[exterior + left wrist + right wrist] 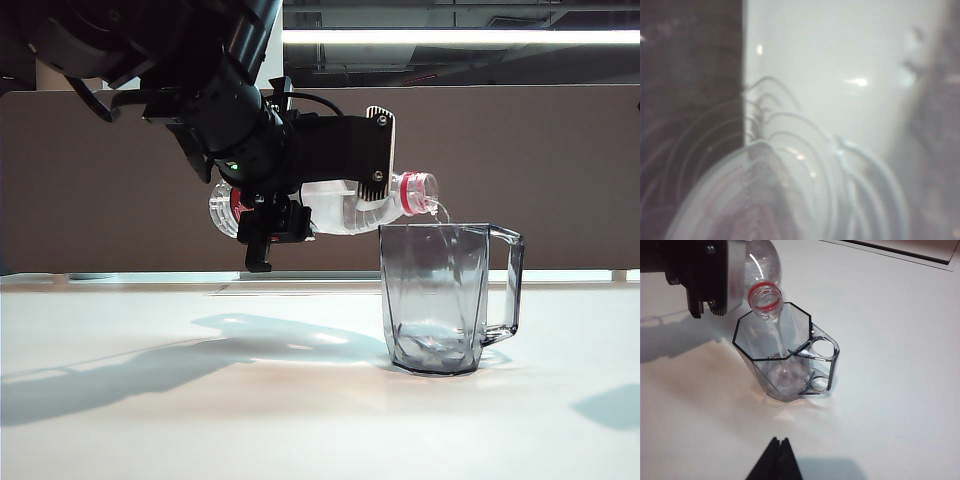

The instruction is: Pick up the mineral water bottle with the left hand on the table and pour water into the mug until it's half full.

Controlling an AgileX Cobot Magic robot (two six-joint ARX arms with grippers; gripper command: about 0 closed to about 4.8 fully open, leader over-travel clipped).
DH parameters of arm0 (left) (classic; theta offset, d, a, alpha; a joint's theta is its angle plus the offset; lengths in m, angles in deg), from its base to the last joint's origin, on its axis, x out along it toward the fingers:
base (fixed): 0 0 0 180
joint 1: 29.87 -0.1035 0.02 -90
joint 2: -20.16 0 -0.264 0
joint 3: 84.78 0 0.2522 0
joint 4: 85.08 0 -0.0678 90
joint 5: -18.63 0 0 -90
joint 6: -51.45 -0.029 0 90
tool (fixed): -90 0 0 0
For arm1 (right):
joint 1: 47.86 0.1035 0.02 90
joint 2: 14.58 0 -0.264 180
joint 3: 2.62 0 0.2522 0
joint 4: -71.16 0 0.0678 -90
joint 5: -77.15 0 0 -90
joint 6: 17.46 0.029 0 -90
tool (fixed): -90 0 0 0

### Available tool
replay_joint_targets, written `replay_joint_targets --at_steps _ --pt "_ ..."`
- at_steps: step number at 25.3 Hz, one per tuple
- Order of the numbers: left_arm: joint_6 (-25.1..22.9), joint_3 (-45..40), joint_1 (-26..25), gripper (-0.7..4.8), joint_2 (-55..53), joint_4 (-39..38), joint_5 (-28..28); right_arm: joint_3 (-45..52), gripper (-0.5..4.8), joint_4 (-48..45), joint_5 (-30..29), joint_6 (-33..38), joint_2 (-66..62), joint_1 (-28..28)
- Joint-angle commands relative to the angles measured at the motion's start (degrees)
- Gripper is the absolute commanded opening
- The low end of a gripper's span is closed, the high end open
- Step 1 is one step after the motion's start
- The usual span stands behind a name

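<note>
Bottle axis: mineral water bottle [350, 210] near level, mouth tipped toward the mug [445, 300].
Left gripper [268, 225]: clamped on bottle.
Right gripper [775, 462]: tips together.
Right wrist only: water [782, 347] stream inside mug.

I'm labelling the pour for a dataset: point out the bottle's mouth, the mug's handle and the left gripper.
mineral water bottle [763, 299]: right wrist view, on the open mouth with its red ring.
mug [514, 285]: exterior view, on the squared handle.
left gripper [272, 222]: exterior view, on the black fingers clamping the bottle.

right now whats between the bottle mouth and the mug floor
A thin stream of water falling from the bottle inside the mug, seen in the right wrist view.
</note>
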Motion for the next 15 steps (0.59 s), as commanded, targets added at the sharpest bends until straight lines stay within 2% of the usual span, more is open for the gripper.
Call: replay_joint_targets --at_steps 1,15 --pt "-0.04 0.55 0.0 2.41 0.39 2.86 0.39 -0.44 -0.02 -0.66 -0.22 -0.22 0.02 0.0" --pt "-1.22 0.55 0.0 2.41 0.42 3.48 1.22 -0.44 -0.02 -0.61 -0.24 -0.22 0.02 0.0"
